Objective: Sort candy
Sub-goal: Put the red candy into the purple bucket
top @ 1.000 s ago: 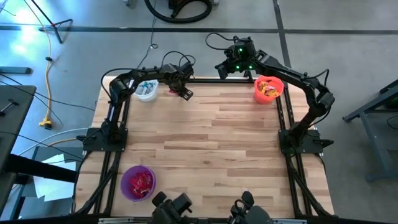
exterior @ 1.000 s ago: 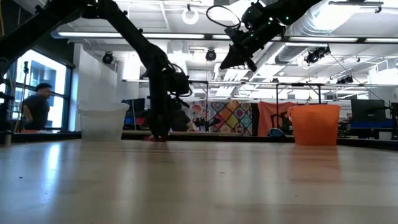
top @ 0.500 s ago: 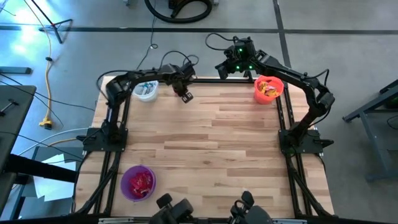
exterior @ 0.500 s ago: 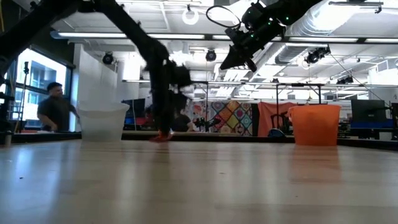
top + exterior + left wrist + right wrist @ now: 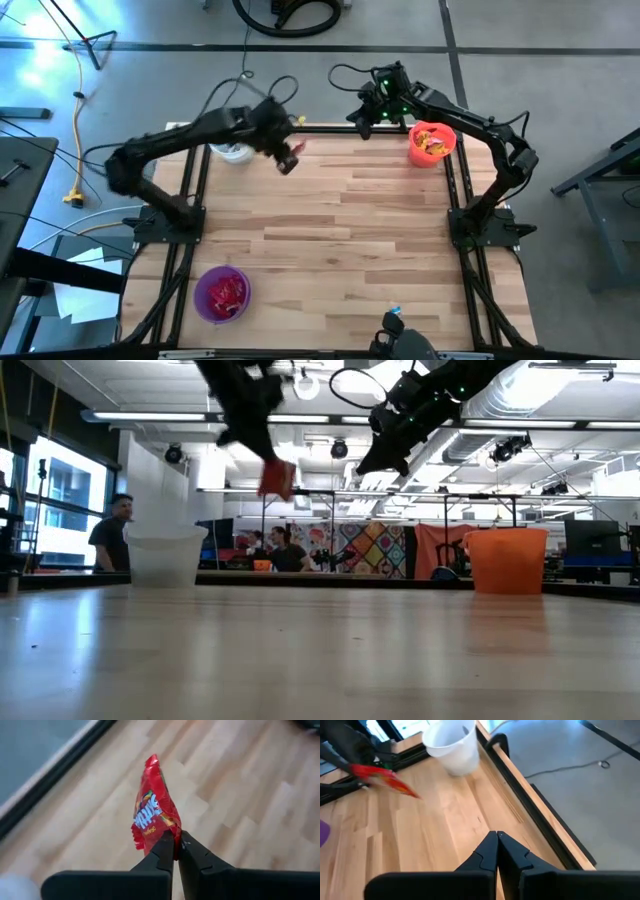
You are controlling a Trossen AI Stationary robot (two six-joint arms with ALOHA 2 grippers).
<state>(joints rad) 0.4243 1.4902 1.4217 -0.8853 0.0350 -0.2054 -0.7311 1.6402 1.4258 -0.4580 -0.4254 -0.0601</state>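
My left gripper (image 5: 176,842) is pinched tight on one piece of candy (image 5: 152,810), a red wrapped sweet, gripped by its lower edge so the wrapper stands up past my fingertips. It is lifted clear of the table (image 5: 340,220), hanging above the boards just beside the white bucket (image 5: 234,151), on the side toward the table's middle. Low view: the red wrapper (image 5: 277,477) sits higher than the white bucket's rim.

My right gripper (image 5: 497,845) has its fingers pressed together on nothing. It hovers in the air over the table's far edge, farther along that edge from the white bucket, just short of the orange bucket (image 5: 432,143).

Yellow and red sweets fill the orange bucket. Red ones lie in the purple bucket (image 5: 222,293), at the near corner, well apart from the white bucket.

A person (image 5: 110,538) stands behind the white bucket, beyond the table.
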